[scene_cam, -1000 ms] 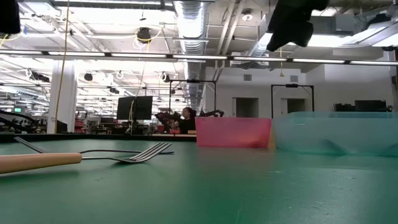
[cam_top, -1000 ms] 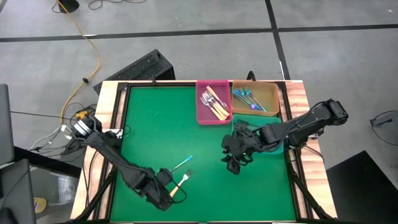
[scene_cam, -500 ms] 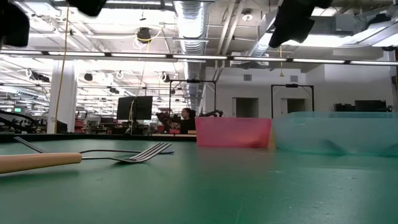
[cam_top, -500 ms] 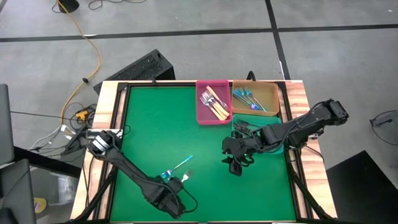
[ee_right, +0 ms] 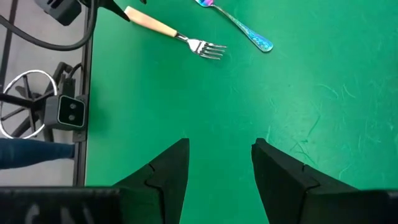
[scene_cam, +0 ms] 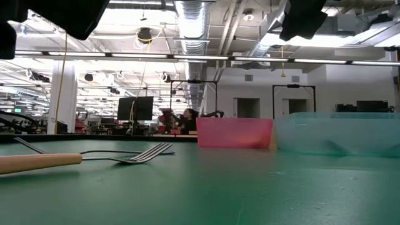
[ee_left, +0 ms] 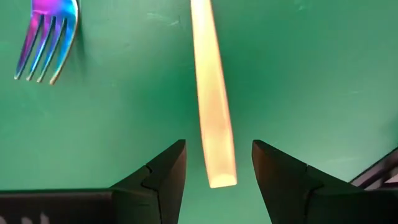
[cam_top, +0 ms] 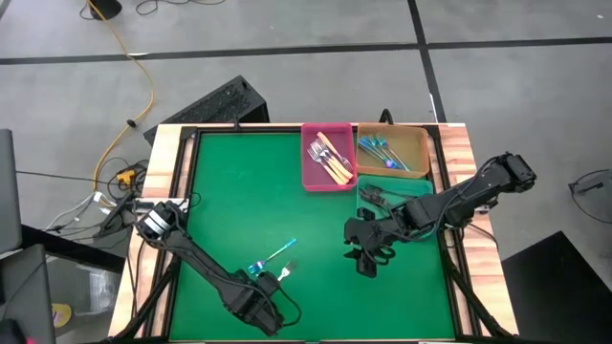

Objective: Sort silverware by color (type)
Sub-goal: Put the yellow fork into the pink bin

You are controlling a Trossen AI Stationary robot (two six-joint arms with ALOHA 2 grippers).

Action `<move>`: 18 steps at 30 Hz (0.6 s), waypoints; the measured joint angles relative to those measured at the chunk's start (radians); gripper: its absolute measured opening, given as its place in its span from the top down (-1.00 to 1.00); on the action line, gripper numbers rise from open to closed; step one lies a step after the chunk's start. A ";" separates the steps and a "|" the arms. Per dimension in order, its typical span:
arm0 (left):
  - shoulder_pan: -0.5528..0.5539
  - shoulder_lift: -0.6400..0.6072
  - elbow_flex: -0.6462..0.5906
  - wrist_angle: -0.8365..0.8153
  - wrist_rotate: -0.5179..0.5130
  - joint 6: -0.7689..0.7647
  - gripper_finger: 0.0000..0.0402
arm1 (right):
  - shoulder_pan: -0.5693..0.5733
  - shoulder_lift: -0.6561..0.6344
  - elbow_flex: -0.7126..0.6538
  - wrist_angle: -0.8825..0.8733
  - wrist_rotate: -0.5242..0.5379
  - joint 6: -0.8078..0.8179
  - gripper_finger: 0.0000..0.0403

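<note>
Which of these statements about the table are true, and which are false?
1. The left gripper is open around the tan handle. True.
2. The pink bin holds blue forks. False: it holds tan-handled forks; the blue ones are in the tan bin.
3. Two forks lie loose on the mat. True: a blue fork and a tan-handled one.
4. The right gripper holds a fork. False: it is open and empty.

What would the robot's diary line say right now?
left pincer: open, over tan-handled fork | right pincer: open, empty | blue fork: on mat
</note>
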 joint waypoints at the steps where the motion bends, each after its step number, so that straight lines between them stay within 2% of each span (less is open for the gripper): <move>1: 0.000 0.001 0.000 -0.004 -0.001 0.003 0.17 | 0.000 0.000 0.000 0.000 0.000 0.007 0.03; 18: -0.010 0.033 -0.002 0.008 0.010 0.057 0.17 | -0.002 0.000 -0.001 0.000 0.003 0.026 0.03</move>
